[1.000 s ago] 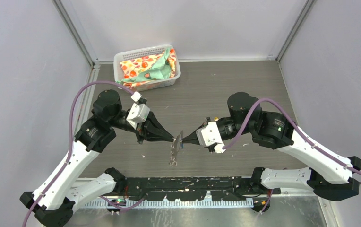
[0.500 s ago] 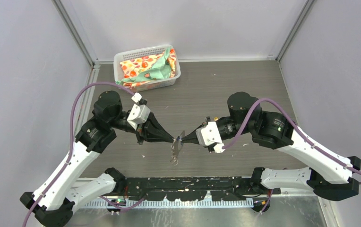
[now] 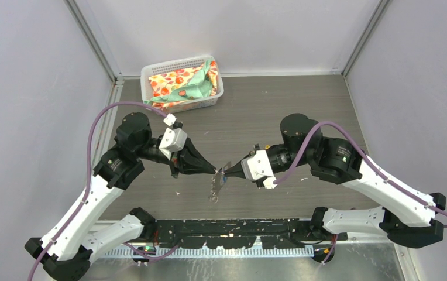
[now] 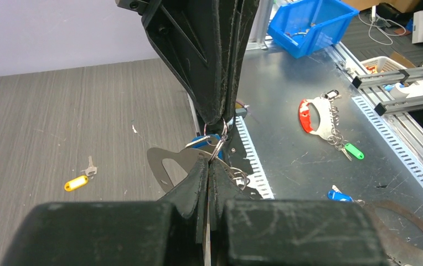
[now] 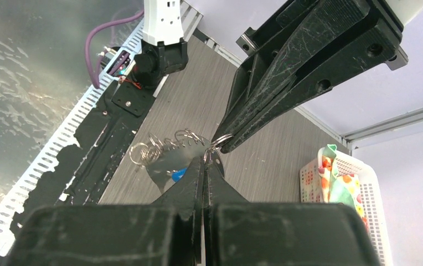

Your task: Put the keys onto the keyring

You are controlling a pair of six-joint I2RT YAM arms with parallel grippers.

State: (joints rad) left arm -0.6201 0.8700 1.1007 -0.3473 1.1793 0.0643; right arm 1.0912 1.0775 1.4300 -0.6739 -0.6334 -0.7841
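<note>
The keyring (image 3: 215,185), a pale flat metal plate with an oval hole (image 4: 168,165), hangs in the air above the table between both arms. My left gripper (image 3: 215,171) is shut on its upper edge. My right gripper (image 3: 224,173) meets it tip to tip, shut on a small wire ring (image 4: 218,145) at that same edge. The blue-headed key (image 5: 180,174) hangs against the plate just beside the tips. The yellow-headed key (image 4: 77,183) lies loose on the table. Several more wire rings (image 5: 159,145) fringe the plate's long side.
A white basket (image 3: 149,75) with patterned cloth stands at the back left. A black base strip (image 3: 233,227) runs along the near edge. Beyond the table edge lie a red key holder (image 4: 307,116), green and blue tags and a blue bin (image 4: 309,22).
The right gripper has stayed put and the hanging plate has swung a little. Both grippers stay shut at the same spot.
</note>
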